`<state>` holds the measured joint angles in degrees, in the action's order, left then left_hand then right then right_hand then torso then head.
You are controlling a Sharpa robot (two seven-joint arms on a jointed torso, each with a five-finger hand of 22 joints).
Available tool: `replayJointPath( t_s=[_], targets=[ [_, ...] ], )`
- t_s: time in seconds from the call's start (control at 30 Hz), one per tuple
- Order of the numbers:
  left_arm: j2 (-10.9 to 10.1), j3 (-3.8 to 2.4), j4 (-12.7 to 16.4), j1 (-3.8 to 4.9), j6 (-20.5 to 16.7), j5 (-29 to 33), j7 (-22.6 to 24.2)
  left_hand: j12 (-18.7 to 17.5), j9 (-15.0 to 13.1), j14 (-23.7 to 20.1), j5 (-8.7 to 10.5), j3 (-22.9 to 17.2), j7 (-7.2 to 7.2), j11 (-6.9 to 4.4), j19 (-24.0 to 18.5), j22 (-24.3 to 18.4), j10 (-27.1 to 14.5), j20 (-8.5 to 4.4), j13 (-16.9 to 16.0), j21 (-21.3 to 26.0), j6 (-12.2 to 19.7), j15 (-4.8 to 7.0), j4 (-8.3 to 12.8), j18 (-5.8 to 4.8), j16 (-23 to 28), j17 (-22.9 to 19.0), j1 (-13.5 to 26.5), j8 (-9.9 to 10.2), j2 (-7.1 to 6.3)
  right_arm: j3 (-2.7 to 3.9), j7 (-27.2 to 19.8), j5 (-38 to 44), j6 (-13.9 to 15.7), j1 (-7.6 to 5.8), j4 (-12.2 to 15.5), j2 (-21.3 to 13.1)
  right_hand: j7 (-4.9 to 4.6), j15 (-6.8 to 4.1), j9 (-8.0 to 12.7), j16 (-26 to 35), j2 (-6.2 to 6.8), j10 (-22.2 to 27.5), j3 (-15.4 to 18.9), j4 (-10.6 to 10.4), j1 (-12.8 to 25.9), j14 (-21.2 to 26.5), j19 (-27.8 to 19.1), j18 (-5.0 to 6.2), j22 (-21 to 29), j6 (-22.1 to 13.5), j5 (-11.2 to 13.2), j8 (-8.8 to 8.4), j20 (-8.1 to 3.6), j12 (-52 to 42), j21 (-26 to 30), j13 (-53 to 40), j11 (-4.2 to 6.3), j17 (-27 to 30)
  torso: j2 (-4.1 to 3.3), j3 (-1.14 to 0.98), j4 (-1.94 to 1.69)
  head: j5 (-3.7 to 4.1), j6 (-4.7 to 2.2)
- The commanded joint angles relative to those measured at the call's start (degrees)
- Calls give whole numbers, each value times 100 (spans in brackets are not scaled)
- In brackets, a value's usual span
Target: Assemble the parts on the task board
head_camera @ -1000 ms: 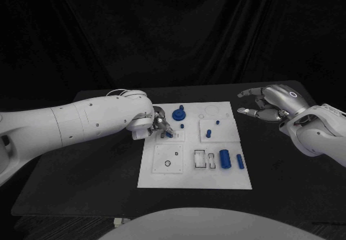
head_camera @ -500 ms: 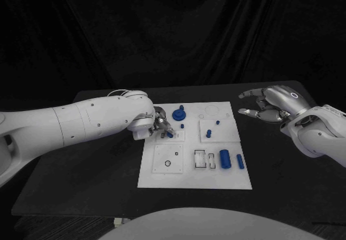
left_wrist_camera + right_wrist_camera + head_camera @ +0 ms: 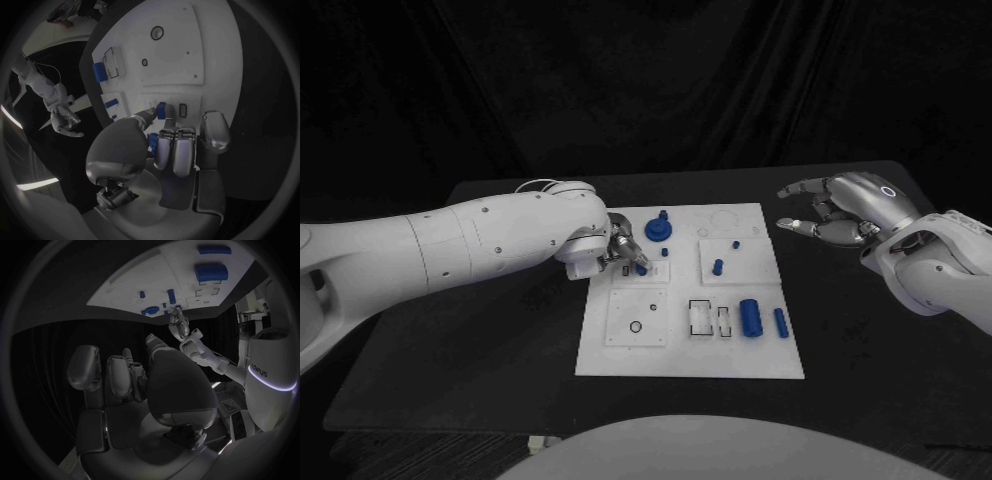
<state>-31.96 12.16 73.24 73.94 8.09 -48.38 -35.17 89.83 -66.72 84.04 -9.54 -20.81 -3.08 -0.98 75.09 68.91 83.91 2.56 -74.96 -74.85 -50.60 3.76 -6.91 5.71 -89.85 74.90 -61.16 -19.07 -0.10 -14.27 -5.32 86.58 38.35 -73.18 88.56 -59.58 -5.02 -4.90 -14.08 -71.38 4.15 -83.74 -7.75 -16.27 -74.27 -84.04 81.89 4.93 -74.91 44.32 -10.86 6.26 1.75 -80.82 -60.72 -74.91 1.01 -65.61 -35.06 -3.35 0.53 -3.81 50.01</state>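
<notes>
The board (image 3: 689, 345) lies flat in the middle of the black desk (image 3: 473, 350), its near half bare white at the edge closest to me. Just past that, a square plate with a small ring hole (image 3: 636, 326) sits toward my left, and beside it two empty rectangular slots (image 3: 708, 319). Next to the slots lie a thick blue cylinder (image 3: 750, 319) and a thinner blue rod (image 3: 780, 322), side by side, both on their sides near the board's right edge.

Farther on, my left hand (image 3: 613, 250) hovers at the board's left edge, fingers curled down over a small blue peg (image 3: 161, 110). In the left wrist view my thumb and a fingertip (image 3: 147, 116) close on that peg above the board's surface; I cannot tell whether it is seated in its hole. Toward the middle, another short blue peg (image 3: 717, 267) stands upright on a square plate.

Beyond my left hand, a round blue part (image 3: 656, 230) stands near the far edge, with a faint ring outline (image 3: 727, 219) beside it.

My right hand (image 3: 837, 213) hovers off the board, above the desk's far right corner, fingers loosely curled and apart, holding nothing.
</notes>
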Motion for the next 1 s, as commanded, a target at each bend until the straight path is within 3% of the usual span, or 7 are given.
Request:
replayJointPath(
  t_s=[0.03,0.13,0.2,0.33,0.77,1.0],
  targets=[
    [14,15,11,-43,22,20,47,17,-25,596,217,274,-61,68,-7,20,609,56,-1504,29,-18,-52,-165,-14,-15,1510,205,32,-64,4,100,1,-33,19,-5,1,-9,44,5,25,-65,26,-8,19,-7,-190,9,29,-812,33,-37,34,14,36,38,-347,-25,1,-4,0,3,4,-1],
    [15,15,11,-45,28,20,23,17,-97,596,569,637,-72,87,9,48,609,78,-1504,34,-43,-69,-383,-14,-15,1510,475,22,-111,4,97,1,-37,20,-7,0,-10,44,6,27,-64,27,-8,19,-8,-190,8,30,-811,37,-38,35,15,38,43,-344,-26,4,-3,-3,-2,2,-1],
    [16,15,11,-46,28,20,14,17,-161,596,648,813,-63,79,21,66,609,79,-1504,34,-77,-67,-492,-15,-15,1510,611,-24,-130,4,96,1,-39,21,-8,-1,-11,45,7,30,-64,28,-7,19,-9,-189,7,30,-810,40,-39,35,15,41,47,-342,-27,8,-2,-5,-5,14,-1],
    [21,14,7,-47,12,20,9,17,-333,596,671,1074,-31,53,38,95,609,64,-1504,36,-127,-47,-653,-16,-15,1510,761,-158,-141,4,93,1,-42,22,-9,-4,-11,45,8,27,-63,29,-6,19,-9,-190,6,30,-810,42,-39,36,16,43,48,-340,-27,4,1,-4,-7,14,-1],
    [-49,14,32,-49,-82,20,-19,17,-852,596,673,1431,73,-39,116,198,609,-11,-1504,8,-224,34,-822,-32,-15,1510,687,-602,-27,4,81,0,-48,50,-27,-4,-13,47,9,30,-60,28,-3,18,-6,-189,5,31,-809,49,-40,37,16,43,54,-340,-29,7,3,5,4,27,-1],
    [-331,12,408,-5,-608,-423,285,17,-970,596,668,1541,139,-99,254,357,609,-59,-1504,-105,-321,87,-820,-71,-15,1510,551,-794,-4,4,62,0,-23,64,-24,-23,-16,51,17,39,-51,33,19,-4,30,-188,5,31,-808,72,-33,39,20,58,60,-324,-33,18,5,3,10,37,-1]
  ],
)
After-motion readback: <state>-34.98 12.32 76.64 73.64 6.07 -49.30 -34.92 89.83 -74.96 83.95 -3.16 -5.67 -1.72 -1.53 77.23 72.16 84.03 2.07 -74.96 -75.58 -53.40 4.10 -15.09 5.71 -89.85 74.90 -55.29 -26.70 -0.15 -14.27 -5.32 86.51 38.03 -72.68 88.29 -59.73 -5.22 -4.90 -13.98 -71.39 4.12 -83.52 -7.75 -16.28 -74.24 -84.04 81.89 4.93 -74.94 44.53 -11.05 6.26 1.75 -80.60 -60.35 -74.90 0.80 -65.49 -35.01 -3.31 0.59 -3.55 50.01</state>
